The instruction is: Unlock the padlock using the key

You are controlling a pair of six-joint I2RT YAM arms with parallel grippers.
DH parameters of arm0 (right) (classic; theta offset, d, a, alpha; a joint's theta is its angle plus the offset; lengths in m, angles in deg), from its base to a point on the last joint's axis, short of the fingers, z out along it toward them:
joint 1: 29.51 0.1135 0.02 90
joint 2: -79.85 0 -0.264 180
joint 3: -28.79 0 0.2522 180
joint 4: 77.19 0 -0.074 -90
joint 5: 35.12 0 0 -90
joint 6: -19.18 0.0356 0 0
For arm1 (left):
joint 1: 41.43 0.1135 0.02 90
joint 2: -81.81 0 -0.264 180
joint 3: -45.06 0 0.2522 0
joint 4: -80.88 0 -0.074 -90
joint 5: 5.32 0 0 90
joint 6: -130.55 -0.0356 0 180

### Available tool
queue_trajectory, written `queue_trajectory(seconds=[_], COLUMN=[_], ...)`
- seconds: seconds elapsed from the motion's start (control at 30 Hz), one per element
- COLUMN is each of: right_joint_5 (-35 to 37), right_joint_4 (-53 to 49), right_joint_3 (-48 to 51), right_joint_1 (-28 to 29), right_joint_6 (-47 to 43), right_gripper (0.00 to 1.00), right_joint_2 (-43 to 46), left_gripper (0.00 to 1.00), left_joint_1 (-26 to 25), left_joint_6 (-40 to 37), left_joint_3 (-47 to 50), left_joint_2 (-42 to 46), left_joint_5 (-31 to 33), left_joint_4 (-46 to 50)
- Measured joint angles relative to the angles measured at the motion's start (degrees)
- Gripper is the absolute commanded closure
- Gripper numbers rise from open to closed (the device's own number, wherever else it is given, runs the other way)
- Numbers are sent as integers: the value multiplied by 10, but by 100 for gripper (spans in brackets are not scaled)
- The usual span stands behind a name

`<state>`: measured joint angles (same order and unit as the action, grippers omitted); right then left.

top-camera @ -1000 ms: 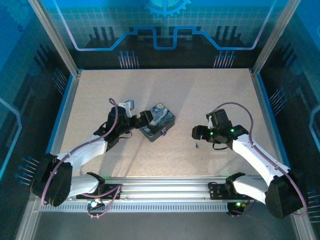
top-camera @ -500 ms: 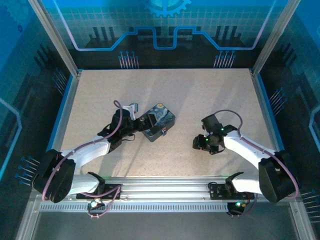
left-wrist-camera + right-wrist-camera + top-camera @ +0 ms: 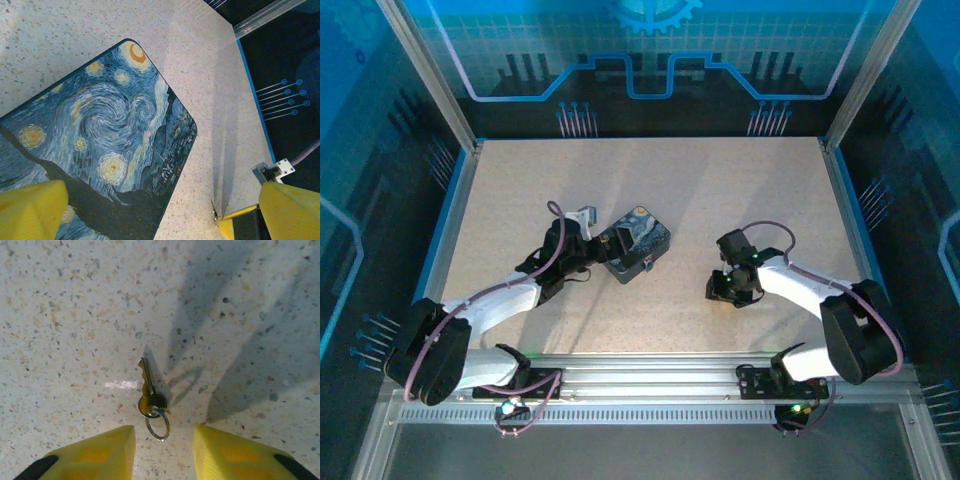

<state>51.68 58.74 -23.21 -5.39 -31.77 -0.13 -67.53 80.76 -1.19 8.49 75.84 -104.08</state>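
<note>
Beige speckled table (image 3: 75, 300), bearing the items below.

Key (image 3: 148, 390): small, metal, lying flat on the table, blade pointing away from the right wrist camera, with a thin split ring (image 3: 158, 424) through its head.

Right gripper (image 3: 164, 440): low over the table, yellow fingers (image 3: 100, 452) parted with a gap between them. The ring lies in that gap and the key just ahead of the tips. Neither finger touches it and nothing is held.

Tin (image 3: 110, 130): blue, rectangular, swirling night-sky lid, left of centre on the table.

Left gripper (image 3: 162, 200): jaws spread wide at the tin's near-left end, one finger over the lid corner, the other off to the side. It holds nothing.

Padlock (image 3: 647, 263): small pale speck at the tin's near-right edge, too small to make out.
</note>
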Motion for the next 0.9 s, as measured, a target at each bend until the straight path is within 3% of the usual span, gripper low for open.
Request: queue_trajectory(seconds=[0.63,0.9], right_joint_5=[9,19], right_joint_4=[2,-1], right_joint_3=[-7,-16], right_joint_1=[3,13], right_joint_6=[0,4], right_gripper=[77,88], right_joint_2=[-19,-28], left_gripper=[1,1], left_joint_1=[0,0], left_joint_6=[0,0], left_joint_3=[1,8], left_joint_2=[0,0], left_joint_5=[0,5], left_joint_4=[0,0])
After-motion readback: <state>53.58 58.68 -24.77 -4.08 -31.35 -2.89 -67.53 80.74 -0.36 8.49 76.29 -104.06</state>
